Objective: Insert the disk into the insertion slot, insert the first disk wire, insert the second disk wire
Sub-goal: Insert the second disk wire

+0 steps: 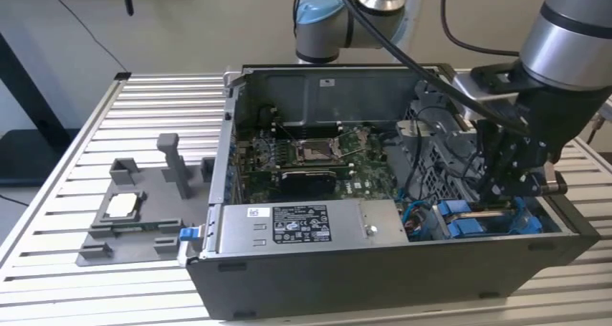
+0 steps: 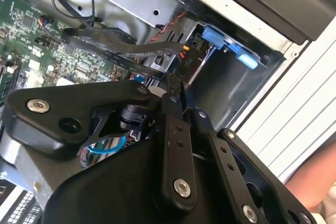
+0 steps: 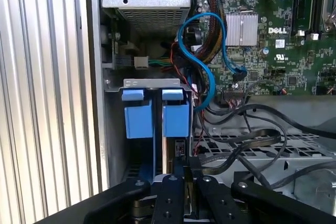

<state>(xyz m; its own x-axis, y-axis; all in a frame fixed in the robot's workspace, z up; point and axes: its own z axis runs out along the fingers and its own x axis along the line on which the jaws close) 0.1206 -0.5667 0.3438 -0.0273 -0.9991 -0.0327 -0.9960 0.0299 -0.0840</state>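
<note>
Ribbed bare-metal table [image 1: 57, 197]; matt grey sheet-metal case [image 1: 383, 276]; glossy green motherboard [image 1: 325, 154]; bright blue plastic carriers [image 3: 157, 116]; matt black metal gripper [image 2: 173, 95].

White lettering stands on the green motherboard [image 3: 273, 40] beyond the gripper [image 3: 181, 174]. The label [image 1: 301, 224] on the power-supply box [image 1: 380, 222] beside it is unreadable.

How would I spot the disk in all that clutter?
Start at the open computer case on the slatted table. Go to the corner under the robot's black claw, next to the grey labelled power box. The disk stands on edge between two bright blue plastic blocks, the only big blue pieces there; the thin blue cable loops beside them.
</note>
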